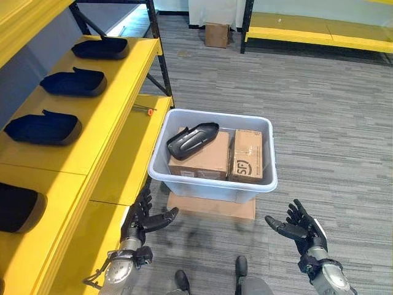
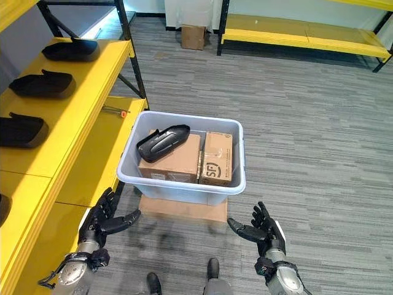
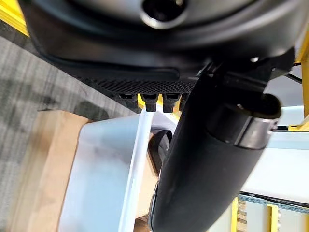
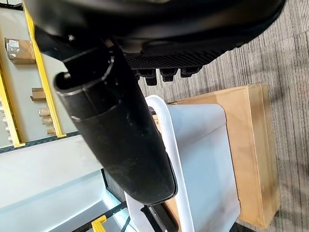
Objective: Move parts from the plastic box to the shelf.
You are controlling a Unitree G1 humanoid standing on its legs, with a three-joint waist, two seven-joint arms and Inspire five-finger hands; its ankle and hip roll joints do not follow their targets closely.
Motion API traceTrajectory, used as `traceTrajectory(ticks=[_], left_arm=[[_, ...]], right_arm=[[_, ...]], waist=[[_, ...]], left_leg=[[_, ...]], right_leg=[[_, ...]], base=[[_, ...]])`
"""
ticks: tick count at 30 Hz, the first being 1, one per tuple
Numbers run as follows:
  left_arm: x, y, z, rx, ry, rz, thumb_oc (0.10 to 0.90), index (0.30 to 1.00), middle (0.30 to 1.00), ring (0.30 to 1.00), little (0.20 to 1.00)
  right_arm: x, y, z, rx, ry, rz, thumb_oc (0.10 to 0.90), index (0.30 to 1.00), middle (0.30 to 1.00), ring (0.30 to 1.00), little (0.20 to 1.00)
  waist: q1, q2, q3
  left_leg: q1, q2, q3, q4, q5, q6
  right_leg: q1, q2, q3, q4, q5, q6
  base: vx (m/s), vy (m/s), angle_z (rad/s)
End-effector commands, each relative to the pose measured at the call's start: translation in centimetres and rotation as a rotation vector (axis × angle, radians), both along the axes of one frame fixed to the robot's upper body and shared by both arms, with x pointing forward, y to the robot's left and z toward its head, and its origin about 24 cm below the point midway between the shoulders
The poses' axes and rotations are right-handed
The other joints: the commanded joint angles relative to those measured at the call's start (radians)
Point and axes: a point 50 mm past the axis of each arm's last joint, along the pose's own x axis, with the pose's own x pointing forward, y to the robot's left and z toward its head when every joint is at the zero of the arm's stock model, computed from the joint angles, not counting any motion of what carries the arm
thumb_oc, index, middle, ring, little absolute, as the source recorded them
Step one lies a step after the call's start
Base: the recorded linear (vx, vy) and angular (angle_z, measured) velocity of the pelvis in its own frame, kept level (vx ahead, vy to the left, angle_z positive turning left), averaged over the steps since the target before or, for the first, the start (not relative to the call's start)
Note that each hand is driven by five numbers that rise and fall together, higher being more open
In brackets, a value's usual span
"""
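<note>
We've got both hands hovering empty in front of the plastic box (image 1: 212,179), left hand (image 1: 142,220) and right hand (image 1: 299,228) with fingers spread loose. One black part (image 1: 191,139) lies on the cardboard boxes (image 1: 224,157) inside it, and more black parts (image 1: 73,82) sit on the yellow shelf (image 1: 116,98).

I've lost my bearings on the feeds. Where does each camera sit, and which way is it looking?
Left eye view: on the head, looking down at the plastic box holding a black part and cardboard boxes, the yellow shelf to the left; open left hand and right hand low in view.
Right eye view: same scene, slightly offset.
Left wrist view: along the left hand toward the plastic box wall.
Right wrist view: along the right hand toward the same plastic box.
Both wrist views share the plastic box.
</note>
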Motion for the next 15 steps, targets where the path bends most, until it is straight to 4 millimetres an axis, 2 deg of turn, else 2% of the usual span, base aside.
traceTrajectory(ticks=[1,5,8,9,11,13,15], left_arm=[[1.4,1.2,3.9,0.044,-0.198,-0.005,0.900,1.000,1.000,1.000,1.000],[2.3,0.7,4.4,0.028,-0.225,-0.019,0.900,1.000,1.000,1.000,1.000],[2.5,0.7,4.5,0.011,-0.232,-0.006,0.900,1.000,1.000,1.000,1.000],[2.7,0.7,4.7,0.014,-0.242,-0.002,0.900,1.000,1.000,1.000,1.000],[2.9,0.6,5.0,0.016,-0.256,-0.006,0.900,1.000,1.000,1.000,1.000],[2.7,0.6,5.0,0.009,-0.258,-0.005,0.900,1.000,1.000,1.000,1.000],[2.6,0.5,5.1,-0.007,-0.265,-0.001,0.900,1.000,1.000,1.000,1.000]], right_arm=[[2.6,0.0,4.1,-0.029,-0.235,0.027,0.900,1.000,1.000,1.000,1.000],[2.9,-0.2,4.5,-0.045,-0.253,0.017,0.900,1.000,1.000,1.000,1.000],[3.0,-0.3,4.8,-0.053,-0.267,0.017,0.900,1.000,1.000,1.000,1.000],[3.1,-0.3,4.9,-0.057,-0.270,0.017,0.900,1.000,1.000,1.000,1.000],[3.2,-0.4,5.0,-0.060,-0.276,0.020,0.900,1.000,1.000,1.000,1.000],[3.2,-0.5,5.1,-0.064,-0.275,0.024,0.900,1.000,1.000,1.000,1.000],[3.3,-0.6,5.6,-0.074,-0.293,0.028,0.900,1.000,1.000,1.000,1.000]], waist=[[0.002,-0.033,-0.057],[-0.008,-0.024,-0.055],[-0.010,-0.024,-0.053],[-0.010,-0.023,-0.046],[-0.007,-0.025,-0.037],[0.003,-0.031,-0.020],[0.018,-0.039,0.012]], left_leg=[[0.005,-0.016,-0.060,0.077,-0.131,0.021],[0.008,0.027,-0.072,0.088,-0.112,-0.010],[0.002,0.043,-0.078,0.111,-0.111,-0.021],[0.000,0.054,-0.086,0.142,-0.115,-0.026],[-0.026,0.071,-0.104,0.200,-0.087,-0.034],[-0.079,0.090,-0.138,0.345,-0.035,-0.038],[-0.155,0.069,-0.193,0.506,0.007,-0.034]], right_leg=[[-0.032,-0.009,0.027,0.068,-0.079,0.032],[-0.028,0.025,0.024,0.104,-0.123,0.006],[-0.027,0.037,0.022,0.114,-0.137,-0.006],[-0.020,0.044,0.024,0.121,-0.147,-0.015],[-0.016,0.060,0.027,0.119,-0.153,-0.035],[0.001,0.081,0.027,0.117,-0.160,-0.063],[0.016,0.090,0.027,0.111,-0.167,-0.086]], base=[[0.06,-0.118,0.02],[0.06,-0.161,0.05],[0.06,-0.134,0.15],[0.05,-0.125,0.06],[0.05,-0.198,0.07],[0.05,-0.254,0.07],[0.01,-0.207,0.08]])
